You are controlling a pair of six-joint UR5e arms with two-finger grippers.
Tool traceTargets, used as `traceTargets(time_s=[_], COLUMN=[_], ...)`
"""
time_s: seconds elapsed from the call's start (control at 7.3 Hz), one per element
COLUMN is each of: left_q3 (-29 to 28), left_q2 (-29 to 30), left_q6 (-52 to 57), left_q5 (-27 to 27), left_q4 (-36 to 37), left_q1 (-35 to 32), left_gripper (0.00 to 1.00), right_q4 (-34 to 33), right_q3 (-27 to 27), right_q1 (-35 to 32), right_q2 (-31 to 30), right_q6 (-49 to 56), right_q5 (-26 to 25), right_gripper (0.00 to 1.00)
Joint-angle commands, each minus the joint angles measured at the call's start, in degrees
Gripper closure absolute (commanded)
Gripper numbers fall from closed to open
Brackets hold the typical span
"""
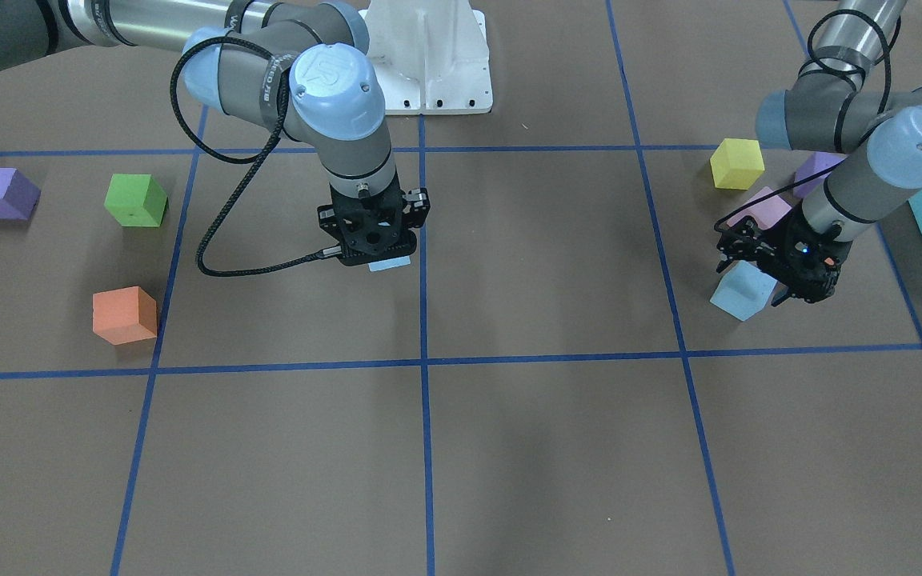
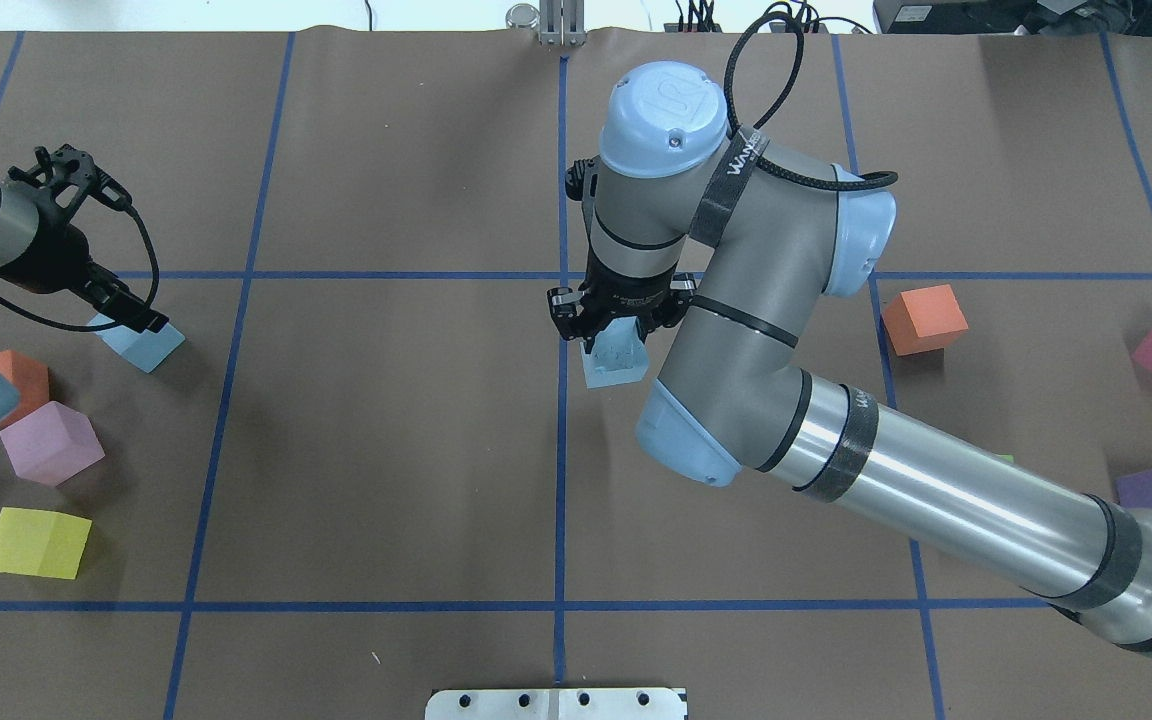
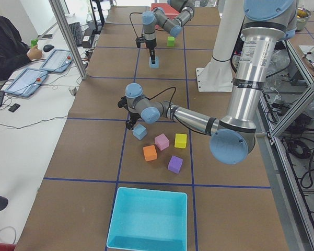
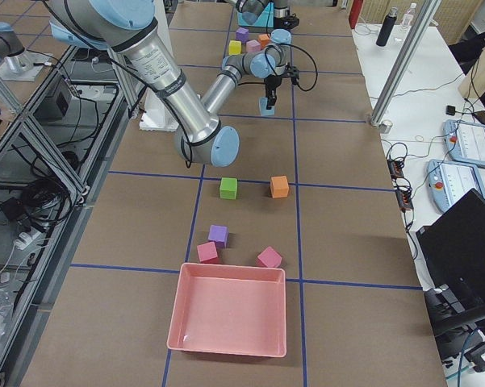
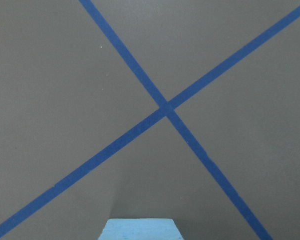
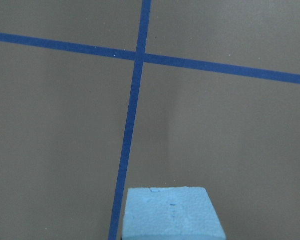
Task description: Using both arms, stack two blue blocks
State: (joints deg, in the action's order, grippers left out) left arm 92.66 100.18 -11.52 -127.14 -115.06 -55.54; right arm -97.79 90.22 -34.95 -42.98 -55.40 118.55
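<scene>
Both seem light, squashy foam: right gripper (image 2: pixel 616 330) straddles centre block (image 2: pixel 618 368), left gripper (image 1: pixel 754 278) side block (image 1: pixel 738 294); the right is pinching; whether the left is or not, I cannot tell. Squeeze opposite flat faces gently.

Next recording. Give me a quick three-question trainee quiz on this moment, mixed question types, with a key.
1. True or false: the two blue blocks are already stacked.
2. The yellow cube lies on the robot's: A left, B right, C middle.
3. Fill in: the tray at the table's end on the robot's left is coloured ___.

Key
1. False: one blue block is at the left gripper, and the other is at the right gripper, far apart.
2. A
3. Turquoise
</scene>
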Motion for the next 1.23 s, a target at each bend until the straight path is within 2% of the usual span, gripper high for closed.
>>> traceTargets(time_s=[0.0,0.27,0.55,1.1], left_q3=[-0.5,-0.7,-0.8,-0.6], left_q2=[-0.2,0.0,-0.1,-0.2], left_q6=[1.1,1.0,1.1,1.1], left_q5=[0.0,0.0,0.0,0.0], left_q4=[1.0,1.1,1.1,1.0], left_q1=[0.1,0.3,0.3,0.3], left_gripper=[0.03,0.03,0.03,0.03], right_q4=[1.7,1.8,9.9,11.1], right_q3=[-2.1,-3.3,-8.5,-12.3], right_q1=[1.0,3.0,3.4,3.4], right_q2=[1.2,0.9,1.8,3.3], right_q6=[-1.5,-2.0,-6.5,-8.9], right_q5=[-0.7,-2.0,-2.5,-2.5], right_gripper=[0.57,0.57,0.57,0.57])
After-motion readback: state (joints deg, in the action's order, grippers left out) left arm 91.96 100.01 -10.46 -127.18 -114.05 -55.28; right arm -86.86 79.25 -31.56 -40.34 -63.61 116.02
